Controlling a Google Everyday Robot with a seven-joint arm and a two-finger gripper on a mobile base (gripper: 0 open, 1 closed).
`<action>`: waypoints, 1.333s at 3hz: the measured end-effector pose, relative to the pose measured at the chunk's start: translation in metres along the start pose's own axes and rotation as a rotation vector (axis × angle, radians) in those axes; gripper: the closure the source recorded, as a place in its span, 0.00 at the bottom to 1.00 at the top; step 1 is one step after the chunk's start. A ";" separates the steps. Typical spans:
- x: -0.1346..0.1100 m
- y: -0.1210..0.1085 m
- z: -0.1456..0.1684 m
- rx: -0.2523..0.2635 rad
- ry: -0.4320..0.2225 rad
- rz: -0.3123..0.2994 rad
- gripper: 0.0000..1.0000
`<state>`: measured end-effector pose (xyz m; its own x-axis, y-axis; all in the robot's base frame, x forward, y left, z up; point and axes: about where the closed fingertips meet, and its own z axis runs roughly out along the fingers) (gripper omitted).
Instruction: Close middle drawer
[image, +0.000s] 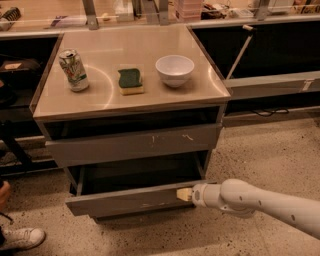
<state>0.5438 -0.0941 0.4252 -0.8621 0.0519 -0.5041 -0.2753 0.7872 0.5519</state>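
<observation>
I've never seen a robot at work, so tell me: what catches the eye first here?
A white arm reaches in from the lower right, its gripper at the right end of the front of the open middle drawer. Above, on the cabinet top, stand a can, a green sponge and a white bowl.

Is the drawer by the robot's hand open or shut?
Open. The middle drawer sticks out, grey inside showing, with the gripper at one end of its front.
</observation>
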 end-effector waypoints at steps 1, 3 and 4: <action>-0.012 0.005 0.011 -0.019 -0.013 -0.020 1.00; -0.031 0.008 0.015 -0.052 -0.044 -0.063 1.00; -0.048 0.026 0.041 -0.085 -0.039 -0.089 1.00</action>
<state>0.5954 -0.0513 0.4366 -0.8158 0.0096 -0.5782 -0.3864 0.7348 0.5574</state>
